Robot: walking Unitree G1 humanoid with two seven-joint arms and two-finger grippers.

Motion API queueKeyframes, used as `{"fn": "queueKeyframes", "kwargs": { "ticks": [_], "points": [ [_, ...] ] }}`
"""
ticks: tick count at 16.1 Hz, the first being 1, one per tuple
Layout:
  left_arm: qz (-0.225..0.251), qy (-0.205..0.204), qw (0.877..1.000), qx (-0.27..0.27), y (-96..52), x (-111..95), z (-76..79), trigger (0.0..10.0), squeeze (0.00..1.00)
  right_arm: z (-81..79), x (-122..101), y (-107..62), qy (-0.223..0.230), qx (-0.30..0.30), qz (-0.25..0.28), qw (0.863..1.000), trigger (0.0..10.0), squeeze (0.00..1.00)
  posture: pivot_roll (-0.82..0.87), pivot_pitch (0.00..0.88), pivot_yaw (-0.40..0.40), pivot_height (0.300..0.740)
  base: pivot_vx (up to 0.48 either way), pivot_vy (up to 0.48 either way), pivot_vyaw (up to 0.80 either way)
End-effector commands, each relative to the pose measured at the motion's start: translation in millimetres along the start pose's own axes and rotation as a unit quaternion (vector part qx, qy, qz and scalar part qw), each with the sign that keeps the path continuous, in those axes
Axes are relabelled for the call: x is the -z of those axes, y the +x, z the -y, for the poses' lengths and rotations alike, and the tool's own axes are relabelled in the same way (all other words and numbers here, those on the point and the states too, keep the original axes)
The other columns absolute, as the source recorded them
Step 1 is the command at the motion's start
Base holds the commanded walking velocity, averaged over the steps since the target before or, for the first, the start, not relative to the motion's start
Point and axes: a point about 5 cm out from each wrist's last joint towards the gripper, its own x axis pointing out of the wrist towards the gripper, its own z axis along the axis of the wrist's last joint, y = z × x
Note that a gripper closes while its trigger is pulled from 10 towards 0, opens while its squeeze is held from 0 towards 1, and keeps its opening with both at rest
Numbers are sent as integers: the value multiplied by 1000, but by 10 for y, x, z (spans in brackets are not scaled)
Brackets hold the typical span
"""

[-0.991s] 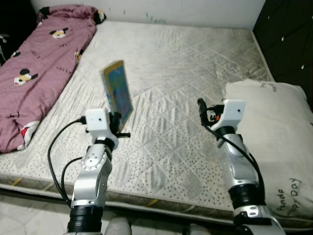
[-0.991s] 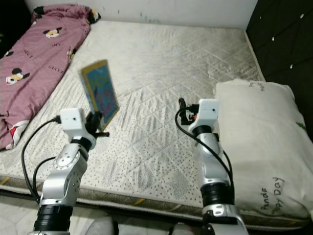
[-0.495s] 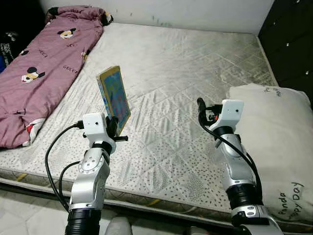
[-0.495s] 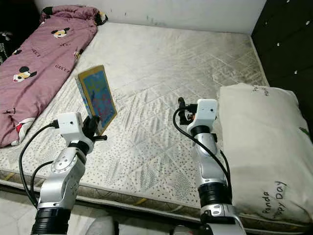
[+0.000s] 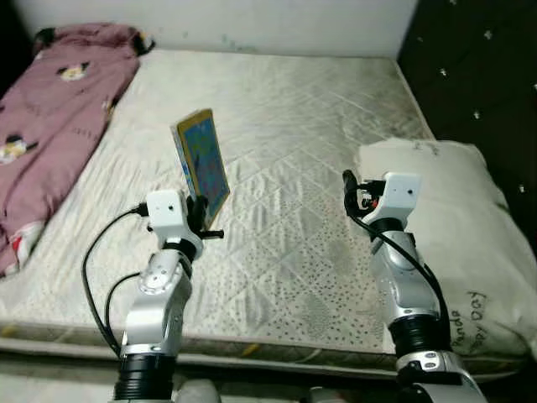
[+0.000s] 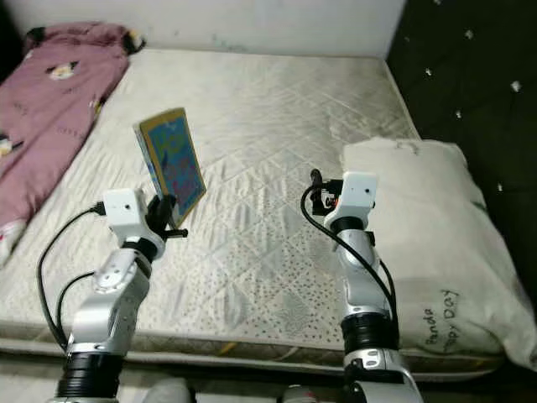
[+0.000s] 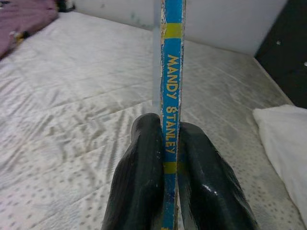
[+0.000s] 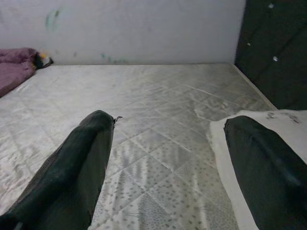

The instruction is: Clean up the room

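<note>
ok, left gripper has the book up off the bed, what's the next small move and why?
Probably carry the book away from the mattress. The left gripper pinches its spine, holding it upright above the bed; the right gripper is open and free beside the pillow.

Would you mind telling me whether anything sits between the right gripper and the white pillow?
Nothing visible does. The open right gripper hovers above bare quilted mattress, with the white pillow right beside it.
</note>
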Motion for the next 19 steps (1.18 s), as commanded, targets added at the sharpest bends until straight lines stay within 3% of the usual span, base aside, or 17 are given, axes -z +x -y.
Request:
{"fn": "queueKeyframes", "kwargs": {
  "ticks": [1,3,8,12,15,19],
  "points": [
    [24,-7,1000,-4,4,-70,-5,10000,0,-46,-39,29,-3,-6,6,1000,10000,0,-25,0,24,740,0,0,0],
    [17,-12,1000,-6,5,-54,-10,10000,0,-52,-24,28,4,-6,0,1000,10000,0,-25,0,24,740,0,0,0],
    [20,-11,1000,-1,20,-71,5,10000,0,-52,-39,47,-2,-7,2,1000,10000,0,-26,0,19,740,0,0,-749],
    [29,-1,999,18,9,-91,53,10000,0,-65,-40,56,-3,-10,2,1000,10000,0,-25,0,16,740,0,0,0],
    [29,-36,999,12,13,-94,34,10000,0,-60,-39,64,-4,-11,0,1000,10000,0,-26,0,13,740,0,0,-800],
    [27,-34,999,14,18,-86,41,10000,0,-67,-50,78,-6,-13,2,1000,10000,0,-25,0,8,740,0,0,-773]
  ]
}}
